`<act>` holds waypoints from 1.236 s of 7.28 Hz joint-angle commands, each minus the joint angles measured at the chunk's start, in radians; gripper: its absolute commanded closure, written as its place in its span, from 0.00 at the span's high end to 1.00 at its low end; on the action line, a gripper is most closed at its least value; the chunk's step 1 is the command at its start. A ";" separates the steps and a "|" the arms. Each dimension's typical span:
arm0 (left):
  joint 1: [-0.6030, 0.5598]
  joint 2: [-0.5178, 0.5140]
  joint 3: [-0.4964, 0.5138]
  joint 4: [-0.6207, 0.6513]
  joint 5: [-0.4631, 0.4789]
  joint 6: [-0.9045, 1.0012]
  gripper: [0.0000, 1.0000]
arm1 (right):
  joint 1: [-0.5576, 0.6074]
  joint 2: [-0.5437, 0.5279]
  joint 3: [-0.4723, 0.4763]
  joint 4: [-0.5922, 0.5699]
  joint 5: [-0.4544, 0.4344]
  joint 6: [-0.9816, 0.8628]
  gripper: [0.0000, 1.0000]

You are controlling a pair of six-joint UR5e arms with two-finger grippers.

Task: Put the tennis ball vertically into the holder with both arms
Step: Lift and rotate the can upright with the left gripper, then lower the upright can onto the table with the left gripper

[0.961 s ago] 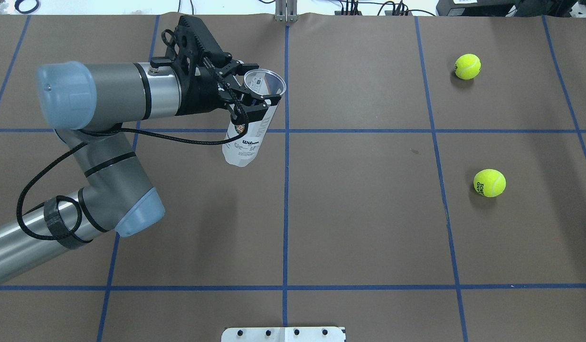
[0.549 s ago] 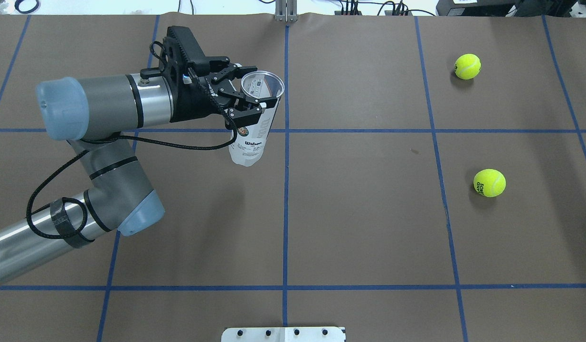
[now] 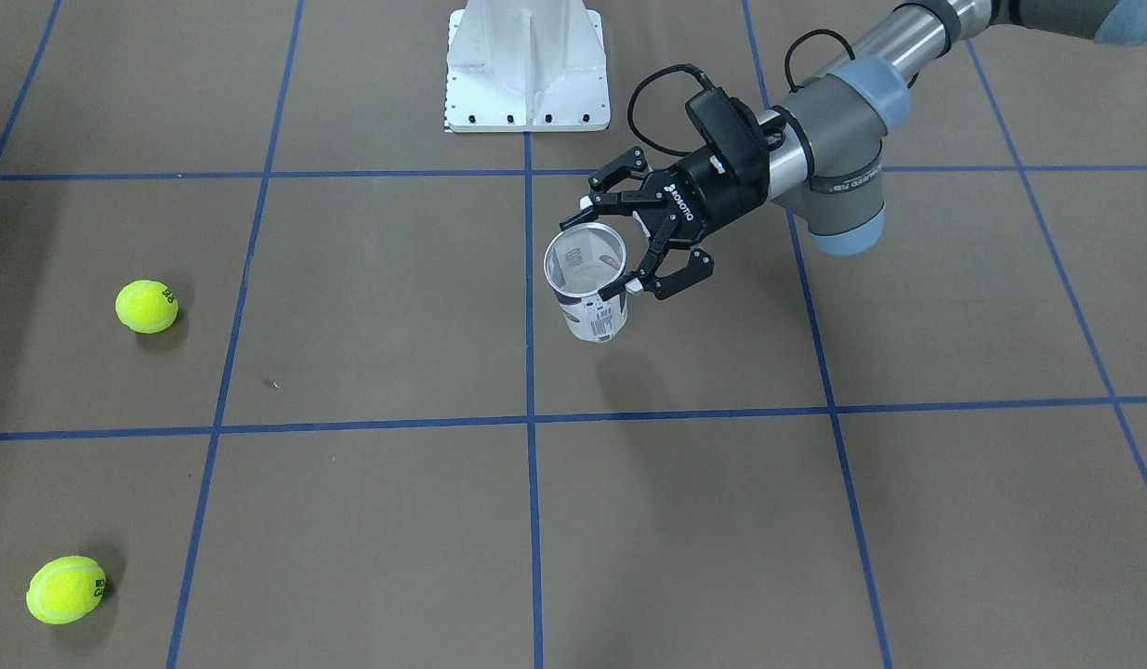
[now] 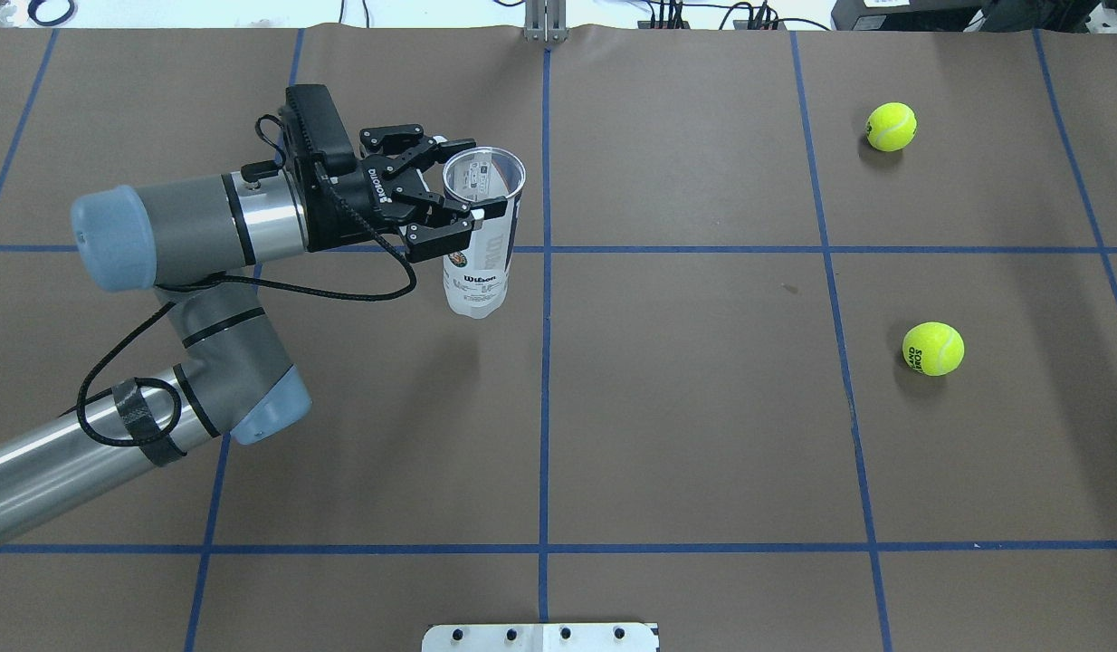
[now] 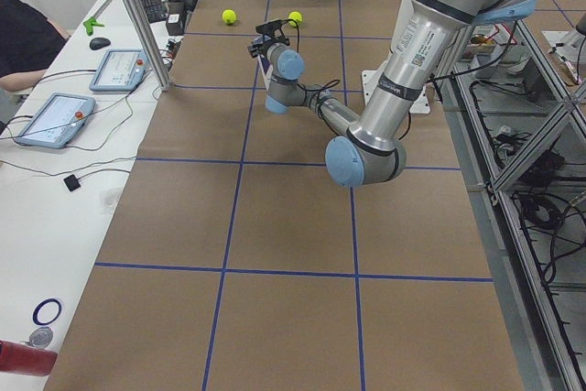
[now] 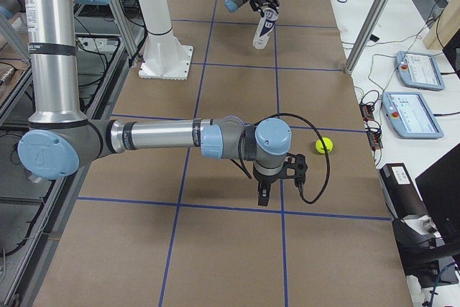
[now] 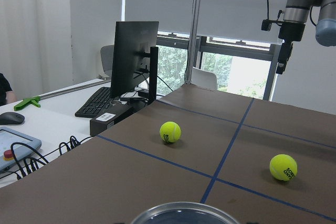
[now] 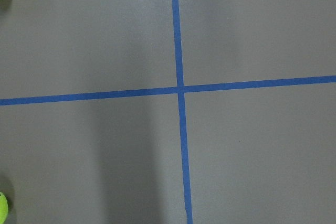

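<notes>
Our left pincer [image 4: 475, 181] is closed around the can [image 4: 475, 276], gripping it just under the silver rim, with one finger on either side of the clear wall. The can hangs clear of the table [image 4: 703, 435] and nothing props it from below. It is over the left half, nearer the far edge than the near one, just left of the centre tape line. Its mouth faces up and it stands roughly upright, perhaps leaning a little. We can see down through the opening and find no ball inside.

Both balls lie loose on the table towards the right edge, well apart from the can. One [image 4: 891, 126] sits near the far right corner and the other [image 4: 932, 349] about halfway along that edge.

Our right pincer [image 6: 264, 193] points down above the table, near the second ball [image 6: 324, 145] but not touching it. It shows too small for us to tell how far it is open, and its own camera shows bare table and tape, with just a part of each ball at the left edge.

By our reckoning the first part is done: the can is lifted and its mouth is offered upward. What is left is the larger share: the right arm has to pick up a ball, carry it across to the can and drop it straight down through the rim
</notes>
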 commanded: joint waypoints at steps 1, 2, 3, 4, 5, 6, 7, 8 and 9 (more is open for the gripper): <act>0.057 0.000 0.067 -0.157 0.095 0.000 0.57 | 0.000 0.000 0.003 0.001 0.000 0.000 0.99; 0.114 -0.008 0.126 -0.259 0.194 0.002 0.57 | 0.000 0.000 0.003 0.001 0.000 0.000 0.99; 0.142 -0.011 0.144 -0.285 0.232 0.002 0.57 | 0.000 0.002 0.003 0.001 0.000 0.000 0.99; 0.140 -0.011 0.142 -0.285 0.232 0.008 0.57 | 0.000 0.002 0.006 0.001 0.000 0.000 0.99; 0.131 -0.006 0.142 -0.285 0.232 0.016 0.57 | 0.000 0.002 0.003 0.001 0.000 0.000 0.99; 0.133 -0.005 0.144 -0.282 0.231 0.035 0.57 | 0.000 0.002 0.003 0.001 0.000 0.000 0.99; 0.134 -0.006 0.144 -0.279 0.231 0.075 0.57 | 0.000 0.002 0.003 0.001 0.000 0.000 0.99; 0.137 -0.003 0.148 -0.280 0.231 0.077 0.57 | 0.000 0.002 0.003 0.001 0.000 0.000 0.99; 0.139 -0.003 0.153 -0.280 0.231 0.077 0.57 | 0.000 0.002 0.003 0.001 0.000 -0.002 0.99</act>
